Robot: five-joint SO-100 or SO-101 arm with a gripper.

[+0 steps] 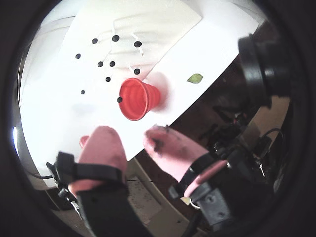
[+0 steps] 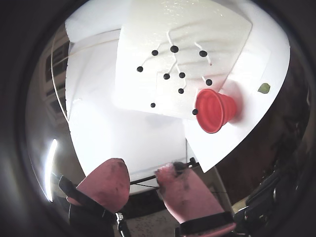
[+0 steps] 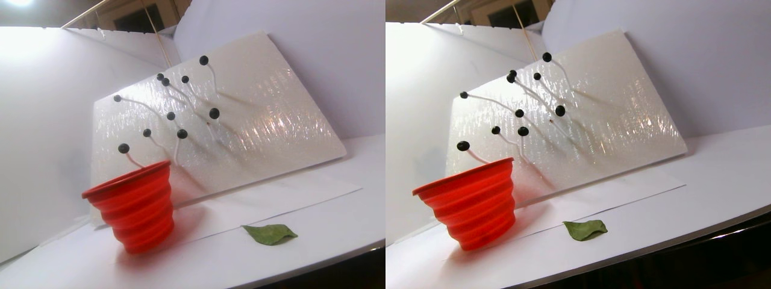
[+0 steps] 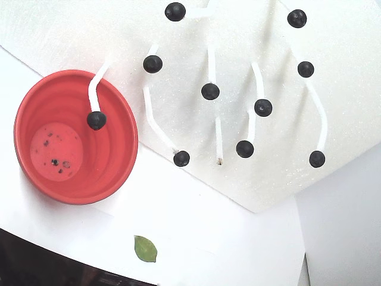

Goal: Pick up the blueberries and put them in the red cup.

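Nearest the lens, the jaws [image 2: 143,180] hang apart, two pink padded fingers [image 2: 106,182] with clear air between them and nothing in their hold, poised off the edge of the counter [image 4: 238,238]. In both wrist views the work lies ahead and well apart from them.

Next out, a green leaf [image 4: 145,248] lies on the counter near its front edge, not our business. Then the red cup [image 4: 113,173], upright on the counter at the foot of a leaning white board [image 4: 345,107]; its bottom shows dark specks and no berry that I can make out.

Beyond that, the blueberries [image 4: 210,91]: ten by my count in the fixed view, each perched on the tip of a white stem sticking out from the board. One berry [image 4: 96,120] hangs right over the cup's mouth, the closest to it. The stems point out toward the arm, so my read is the jaws must travel forward and close across a berry, not along its stem.

No brand, label or writing is readable anywhere.
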